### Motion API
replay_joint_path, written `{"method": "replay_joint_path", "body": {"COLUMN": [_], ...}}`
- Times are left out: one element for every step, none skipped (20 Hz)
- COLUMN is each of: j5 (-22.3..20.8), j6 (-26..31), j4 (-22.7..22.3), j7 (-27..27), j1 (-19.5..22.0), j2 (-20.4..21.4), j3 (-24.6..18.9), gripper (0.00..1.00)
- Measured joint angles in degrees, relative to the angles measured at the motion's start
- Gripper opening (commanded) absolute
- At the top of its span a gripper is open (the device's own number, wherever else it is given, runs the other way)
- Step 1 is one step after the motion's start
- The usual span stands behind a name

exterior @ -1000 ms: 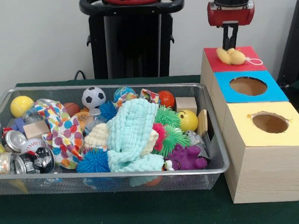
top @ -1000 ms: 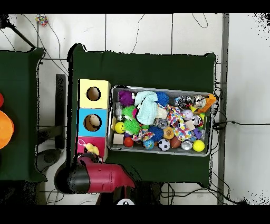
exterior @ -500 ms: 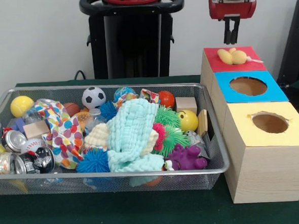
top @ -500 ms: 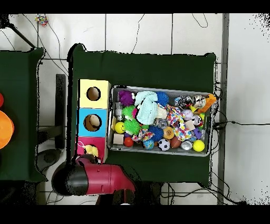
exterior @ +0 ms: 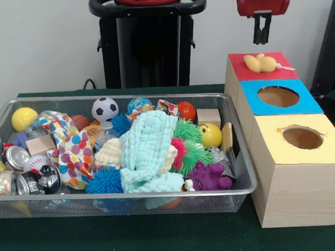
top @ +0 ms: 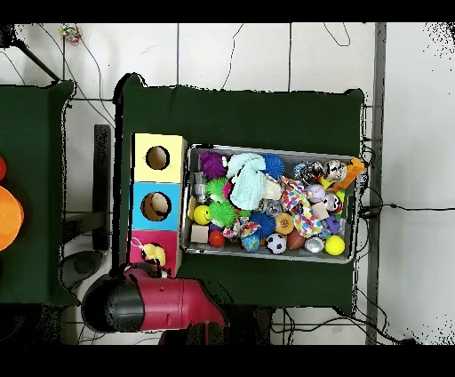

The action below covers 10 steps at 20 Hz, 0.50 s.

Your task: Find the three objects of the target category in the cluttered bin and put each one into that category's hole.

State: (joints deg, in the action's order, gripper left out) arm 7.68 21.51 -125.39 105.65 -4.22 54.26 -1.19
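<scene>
**Plush on the red box, gripper empty**

You see the gripper (exterior: 262, 35) hanging above the red box (exterior: 238, 70), fingers close together, holding nothing. The yellow plush (exterior: 260, 63) lies over the red hole. The bin (exterior: 126, 196) sits alongside, well filled.

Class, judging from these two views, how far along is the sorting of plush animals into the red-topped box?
Partly done: one pale yellow plush lies on the red surround, over the hole, not visibly dropped in. In hand: nothing; the gripper hangs above it, empty. Left: the other plush animals, which cannot be picked out in the wire bin, perhaps hidden under the mint cloth.
</scene>
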Motion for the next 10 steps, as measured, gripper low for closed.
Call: {"method": "replay_joint_path", "body": {"j5": [0.00, 0.00, 0.00, 0.00, 0.00, 0.00, 0.00, 0.00, 0.00, -0.01], "j6": [-0.01, -0.01, -0.01, -0.01, 0.00, -0.01, -0.01, -0.01, 0.00, 0.00], "j4": [0.00, 0.00, 0.01, 0.01, 0.01, 0.01, 0.02, 0.02, 0.06, 0.11], "j7": [0.00, 0.00, 0.00, 0.00, 0.00, 0.00, 0.00, 0.00, 0.00, 0.00], "j1": [0.00, -0.01, 0.00, 0.00, -0.01, -0.01, 0.00, 0.00, -0.01, 0.00], "j2": [0.00, -0.02, -0.07, -0.10, -0.14, -0.24, -0.33, -0.46, -0.62, -0.67], "j3": [0.00, 0.00, 0.00, 0.00, 0.00, -0.01, 0.00, -0.01, 0.00, -0.01], "gripper": [0.00, 0.00, 0.00, 0.00, 0.00, 0.00, 0.00, 0.00, 0.00, 0.00]}}
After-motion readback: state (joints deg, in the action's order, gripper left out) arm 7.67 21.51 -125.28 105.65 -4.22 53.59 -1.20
